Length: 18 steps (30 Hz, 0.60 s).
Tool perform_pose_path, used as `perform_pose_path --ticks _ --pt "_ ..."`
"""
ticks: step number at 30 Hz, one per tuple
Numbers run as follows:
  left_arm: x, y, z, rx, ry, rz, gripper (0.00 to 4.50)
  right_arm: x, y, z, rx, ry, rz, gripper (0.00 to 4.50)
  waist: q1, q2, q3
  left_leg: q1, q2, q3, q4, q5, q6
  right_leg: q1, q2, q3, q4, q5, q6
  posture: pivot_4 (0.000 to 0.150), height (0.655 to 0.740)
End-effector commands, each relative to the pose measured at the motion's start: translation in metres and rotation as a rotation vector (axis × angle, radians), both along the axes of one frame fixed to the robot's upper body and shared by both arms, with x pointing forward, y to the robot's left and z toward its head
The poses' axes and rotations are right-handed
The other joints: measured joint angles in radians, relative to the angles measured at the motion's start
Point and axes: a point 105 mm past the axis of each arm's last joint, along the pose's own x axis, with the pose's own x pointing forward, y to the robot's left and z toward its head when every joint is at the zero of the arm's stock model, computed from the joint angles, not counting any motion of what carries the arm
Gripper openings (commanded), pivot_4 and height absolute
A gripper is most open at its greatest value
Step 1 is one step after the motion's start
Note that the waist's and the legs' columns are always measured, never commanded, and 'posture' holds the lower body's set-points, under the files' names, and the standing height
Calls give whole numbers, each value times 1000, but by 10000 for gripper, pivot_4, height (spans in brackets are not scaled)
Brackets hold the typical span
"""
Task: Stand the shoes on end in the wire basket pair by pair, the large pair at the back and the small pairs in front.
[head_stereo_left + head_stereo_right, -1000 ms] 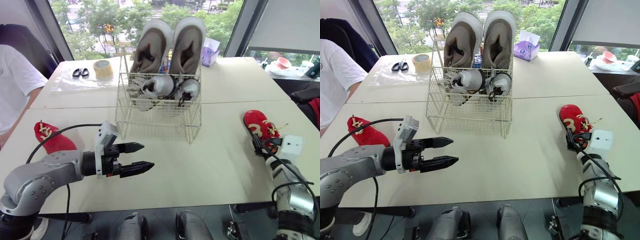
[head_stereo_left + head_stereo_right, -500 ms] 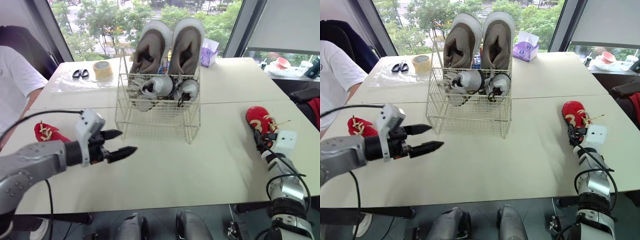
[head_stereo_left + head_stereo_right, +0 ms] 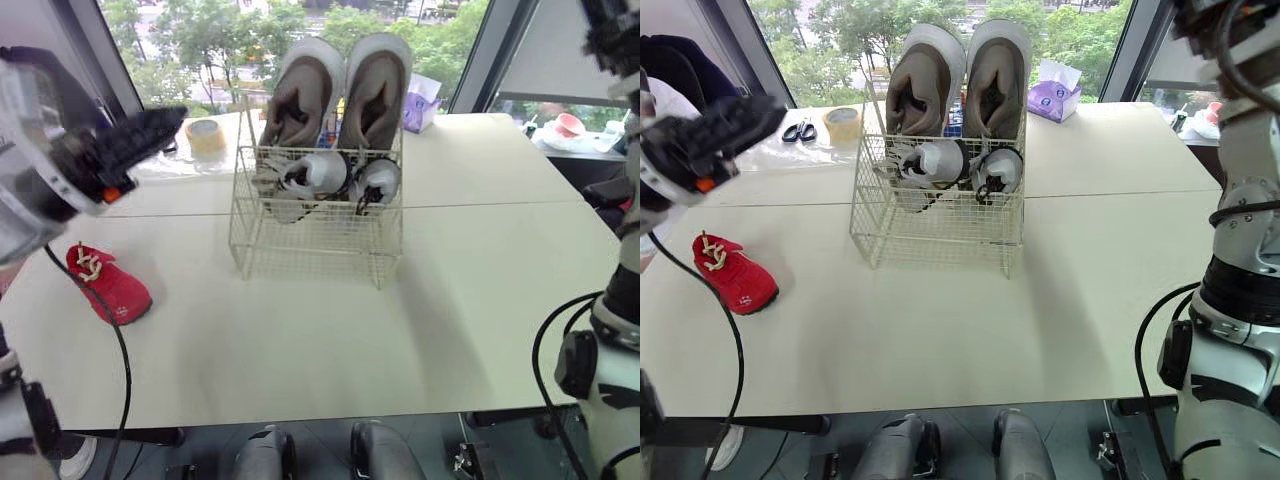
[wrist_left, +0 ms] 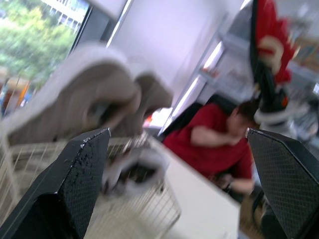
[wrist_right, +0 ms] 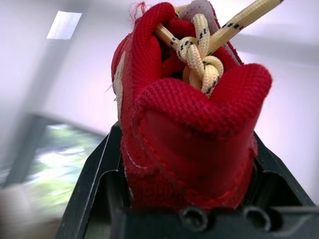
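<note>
- The wire basket [image 3: 315, 225] stands mid-desk [image 3: 480, 290]. The large brown pair [image 3: 340, 90] stands on end at its back.
- The small grey pair [image 3: 335, 175] sits inside the basket, just in front of the brown pair.
- The right gripper [image 5: 184, 164] pinches a red shoe [image 5: 189, 119] by its heel end, high in the air to the right of the basket.
- A second red shoe [image 3: 110, 285] lies on the desk, well left of the basket and nearer the robot.
- The left gripper [image 4: 177, 132] hangs above the desk left of the basket. It points toward the basket, fingers spread wide and empty.
- A tape roll [image 3: 206, 138] and scissors [image 3: 795, 131] lie behind the basket to its left.
</note>
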Motion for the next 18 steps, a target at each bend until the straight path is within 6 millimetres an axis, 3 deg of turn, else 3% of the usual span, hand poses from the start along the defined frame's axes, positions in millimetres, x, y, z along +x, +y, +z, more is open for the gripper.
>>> perform_pose_path --ticks 1,8,18 --pt "-18 2 41 -69 -138 -46 45000 -16 56 -5 -297 -13 184 20465 -3 -3 2 -1 0 1 0 0 0 -1 0 1 0 0 0 1500 7400" --pt "-31 -18 55 -7 -186 -170 45000 -16 85 -12 -511 -64 331 20465 3 -5 4 -1 0 1 0 0 0 -2 0 0 0 0 1 1500 7400" --pt "-16 -49 46 8 -159 -318 45000 -12 102 -29 -588 -102 365 20465 0 -5 4 -1 0 1 0 4 -7 -2 0 0 1 0 1 1500 7400"
